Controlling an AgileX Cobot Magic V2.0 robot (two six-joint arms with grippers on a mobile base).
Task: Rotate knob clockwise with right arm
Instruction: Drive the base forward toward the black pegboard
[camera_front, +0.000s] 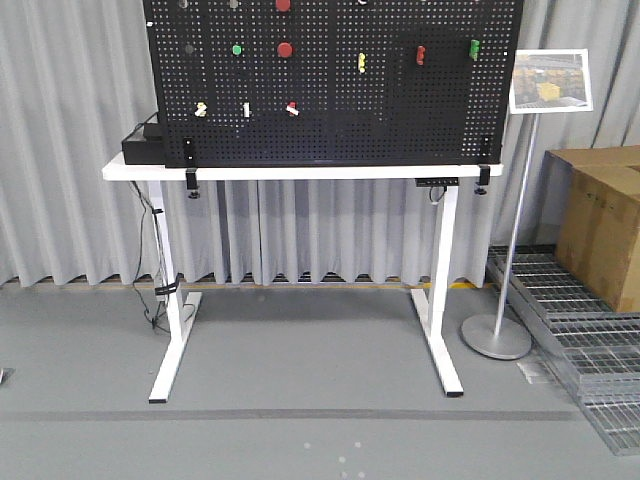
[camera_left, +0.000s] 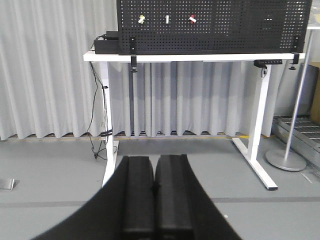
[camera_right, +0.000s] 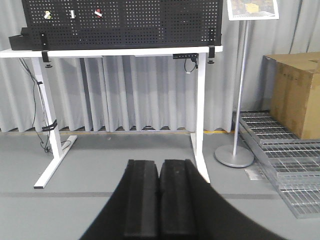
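Grey pleated curtains (camera_front: 80, 150) hung behind a white table (camera_front: 300, 171) on a bare grey floor. On the table, upper centre of the front view, stood a black pegboard (camera_front: 330, 120). It carried a round red knob (camera_front: 285, 48) near the top, a second red knob (camera_front: 283, 5) at the frame's top edge and a green knob (camera_front: 237, 48) to the left. I could not tell which was meant.

The right gripper (camera_right: 159, 165) sat bottom centre of its wrist view, pads pressed together on nothing. The left gripper (camera_left: 154, 162) sat bottom centre of its own view, likewise clenched and empty. I judged both well apart from the board.

Risks as I read them:
- Clenched pads would butt the knob instead of straddling it unless I released them first
- The right wrist view cropped off the board's upper rows, so I would approach half blind and might seat on a neighbouring fixture
- A long reach could clip the table edge, or the sign stand (camera_front: 510, 250) and cardboard box (camera_front: 600, 220) at right
- A shallow grip could slip mid-turn
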